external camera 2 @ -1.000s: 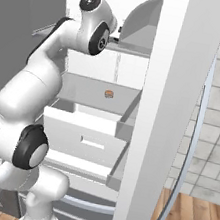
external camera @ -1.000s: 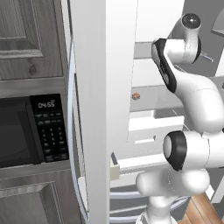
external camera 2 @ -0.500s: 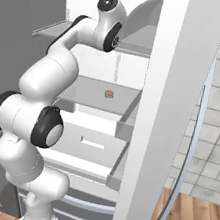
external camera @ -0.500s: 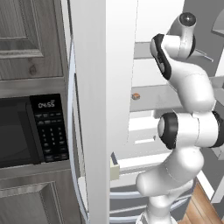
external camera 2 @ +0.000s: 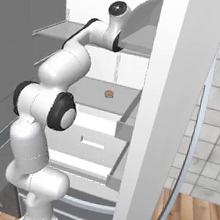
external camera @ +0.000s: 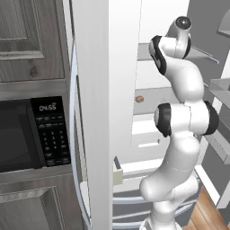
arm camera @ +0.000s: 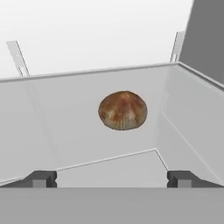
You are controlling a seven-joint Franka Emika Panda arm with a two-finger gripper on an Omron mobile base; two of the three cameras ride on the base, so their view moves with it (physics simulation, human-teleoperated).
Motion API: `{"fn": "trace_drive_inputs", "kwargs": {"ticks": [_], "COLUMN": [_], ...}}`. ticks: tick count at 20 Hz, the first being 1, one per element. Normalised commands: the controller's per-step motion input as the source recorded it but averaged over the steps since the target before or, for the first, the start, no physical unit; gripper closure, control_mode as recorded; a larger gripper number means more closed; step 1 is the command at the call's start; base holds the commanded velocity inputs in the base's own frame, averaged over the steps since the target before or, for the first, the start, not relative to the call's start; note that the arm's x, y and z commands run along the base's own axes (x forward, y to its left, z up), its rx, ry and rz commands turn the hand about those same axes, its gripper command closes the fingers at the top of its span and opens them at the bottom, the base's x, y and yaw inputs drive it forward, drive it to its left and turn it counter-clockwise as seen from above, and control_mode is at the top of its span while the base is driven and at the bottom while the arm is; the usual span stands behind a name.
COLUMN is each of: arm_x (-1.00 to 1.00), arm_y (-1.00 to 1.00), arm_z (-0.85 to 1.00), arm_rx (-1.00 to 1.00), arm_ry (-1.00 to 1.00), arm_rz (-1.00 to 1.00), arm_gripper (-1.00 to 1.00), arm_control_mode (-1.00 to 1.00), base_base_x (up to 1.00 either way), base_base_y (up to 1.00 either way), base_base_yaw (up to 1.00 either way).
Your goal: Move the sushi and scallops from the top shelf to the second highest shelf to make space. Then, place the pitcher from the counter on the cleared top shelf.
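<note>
Sushi [external camera: 139, 99] — second highest shelf [external camera: 155, 95]

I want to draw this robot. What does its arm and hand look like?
The arm is glossy white with rounded, chunky segments and dark black rings at the joints. Its end effector ends in two small dark grey, blocky fingertips.

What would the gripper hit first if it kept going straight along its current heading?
Probably the scallops: they lie on the top shelf centred ahead of the open gripper, with nothing visible in between. Depth is hard to judge.
</note>
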Motion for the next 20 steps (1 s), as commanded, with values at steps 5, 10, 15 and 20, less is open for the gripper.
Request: {"fn": "trace_drive_inputs", "kwargs": {"ticks": [5, 10, 15, 20], "arm_x": [0.56, 0.56, 0.53, 0.48], "arm_y": [-0.20, -0.19, -0.13, -0.04], "arm_z": [-0.03, -0.01, -0.07, -0.14], "arm_rx": [0.00, 0.00, 0.00, 0.00], "arm_ry": [0.00, 0.00, 0.00, 0.00], "arm_rz": [0.00, 0.00, 0.00, 0.00], "arm_gripper": [-1.00, -1.00, -1.00, 1.00], "arm_control_mode": [-1.00, -1.00, -1.00, -1.00], "base_base_x": [0.00, 0.00, 0.00, 0.00], "base_base_y": [0.00, 0.00, 0.00, 0.00], "base_base_yaw": [0.00, 0.00, 0.00, 0.00]}}
